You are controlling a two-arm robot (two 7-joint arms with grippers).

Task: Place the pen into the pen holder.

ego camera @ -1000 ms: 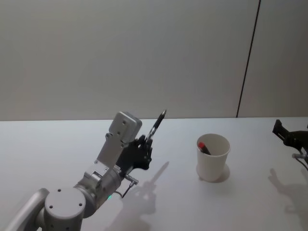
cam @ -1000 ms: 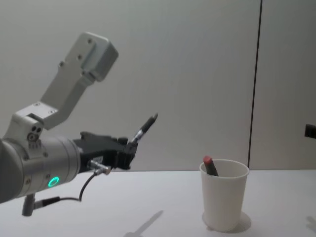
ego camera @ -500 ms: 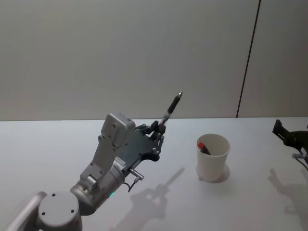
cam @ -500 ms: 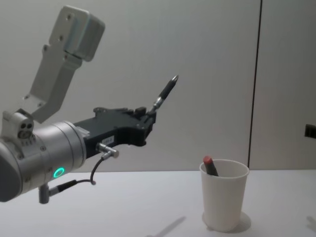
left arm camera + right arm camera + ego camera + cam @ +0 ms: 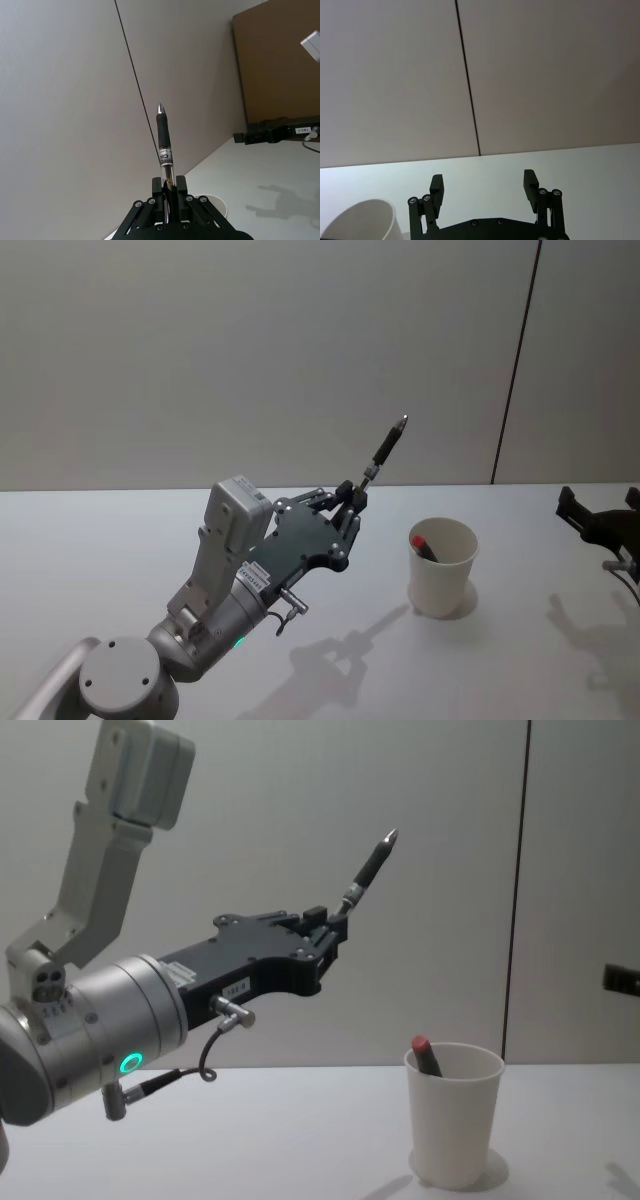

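Chest view: slim black-gripped pen (image 5: 367, 872), tip upward

grey wall (image 5: 200, 350) | dark vertical seam (image 5: 516, 360) | white table (image 5: 90, 540) | brown panel (image 5: 280, 65) beyond table

The left gripper (image 5: 169, 189) is clamped on the lower barrel of the pen (image 5: 163, 135). The pen projects straight out past the fingertips, tip outermost. The rim of the paper cup (image 5: 219, 202) lies just beyond the fingers.
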